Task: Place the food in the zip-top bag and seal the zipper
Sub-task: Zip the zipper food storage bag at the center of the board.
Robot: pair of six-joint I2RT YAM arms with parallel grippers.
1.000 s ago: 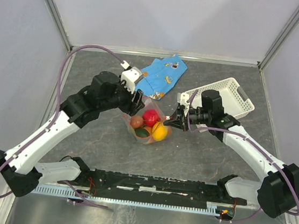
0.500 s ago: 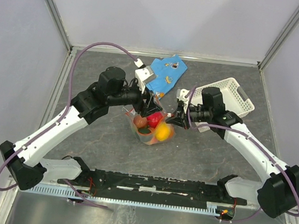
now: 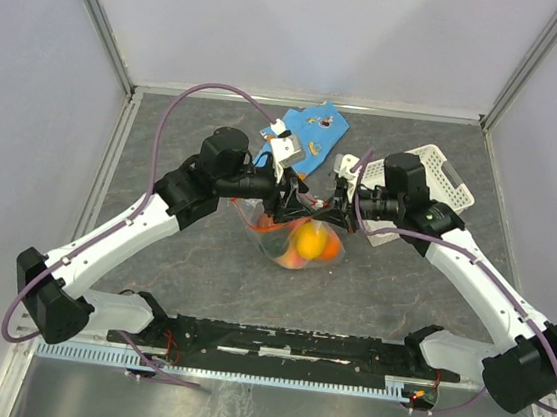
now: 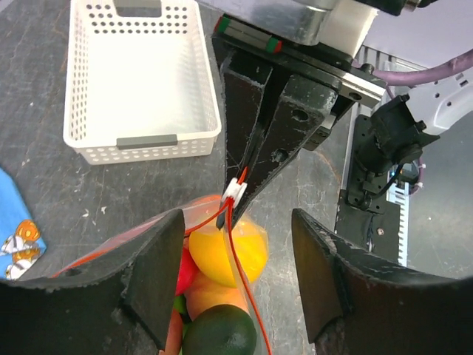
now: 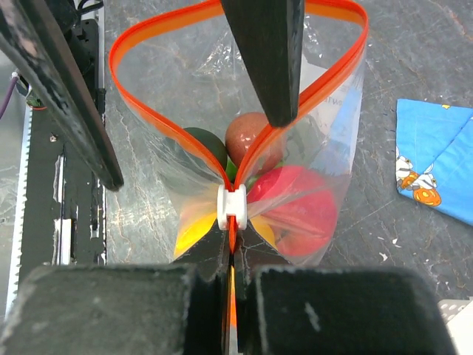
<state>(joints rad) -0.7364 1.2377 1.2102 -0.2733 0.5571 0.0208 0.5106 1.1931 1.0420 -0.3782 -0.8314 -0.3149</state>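
right fingers point(image 5: 295, 310) pinch the zipper point(image 5: 234, 207), its strip running toward wide-spread left fingers point(image 4: 148, 281).

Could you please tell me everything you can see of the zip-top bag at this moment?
The zip-top bag is clear, crinkly plastic with an orange-red zipper along its mouth and a white slider at one end. The mouth stands mostly open, bowed into a loop. Inside lies toy food: red, yellow, brown and dark green pieces. The right gripper is shut on the zipper just behind the slider. The open left gripper appears to have one finger inside the mouth.
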